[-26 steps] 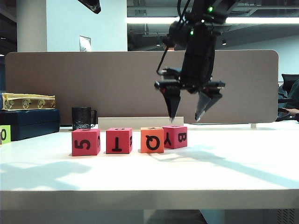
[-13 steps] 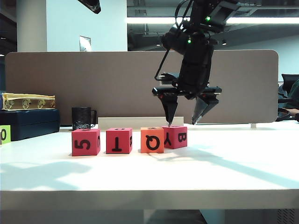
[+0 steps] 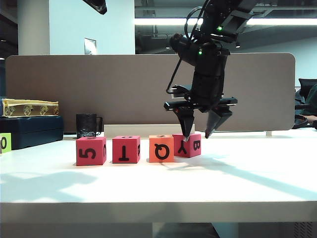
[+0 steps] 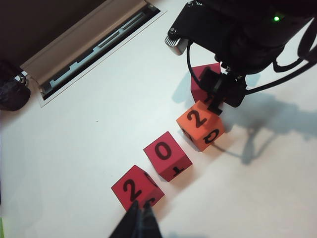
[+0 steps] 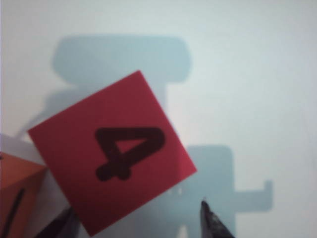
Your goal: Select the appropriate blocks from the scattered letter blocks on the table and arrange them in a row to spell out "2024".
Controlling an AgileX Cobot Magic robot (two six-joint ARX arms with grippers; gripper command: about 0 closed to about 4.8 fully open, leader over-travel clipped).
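Now I see the right gripper straddling the 4 block, jaws apart; the left gripper is pinched closed above the table.

— Where are we?
— We're in an office: a grey-brown partition panel backs our white desk, ceiling strip lights run overhead, and a black mug sits nearby.

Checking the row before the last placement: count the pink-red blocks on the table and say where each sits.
3. One pink-red block at the row's left end, one next to it, one behind the orange block's right side, between the right gripper's open fingers. None seems hidden.
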